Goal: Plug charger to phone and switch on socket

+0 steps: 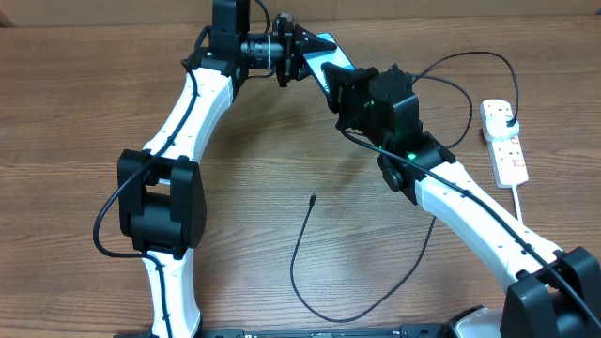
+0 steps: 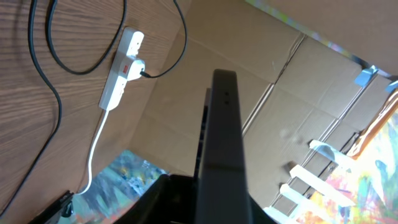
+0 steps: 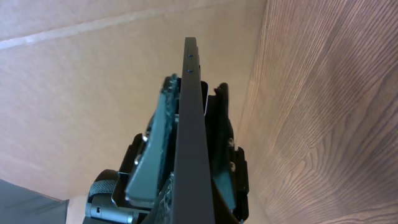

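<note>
One phone [image 3: 189, 124] is held up in the air toward the surface [image 1: 84, 103] far edge; right end effector [image 1: 340, 86] is pinching it; left end effector [image 1: 299, 54] grip unclear; charger's tip [image 1: 312, 198] is lying well apart, nearward.

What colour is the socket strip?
The socket is white with red markings; the overhead view shows it best.

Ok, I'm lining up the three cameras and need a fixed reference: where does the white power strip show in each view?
Overhead: the socket lies near the right edge, running roughly top to bottom.
Left wrist: upper left, lying slantwise on the table, its white cord trailing downward.
Right wrist: not in it; the phone, seen edge-on, fills the middle.
Shared landmark: the wood-grain table, visible in all three views.
</note>
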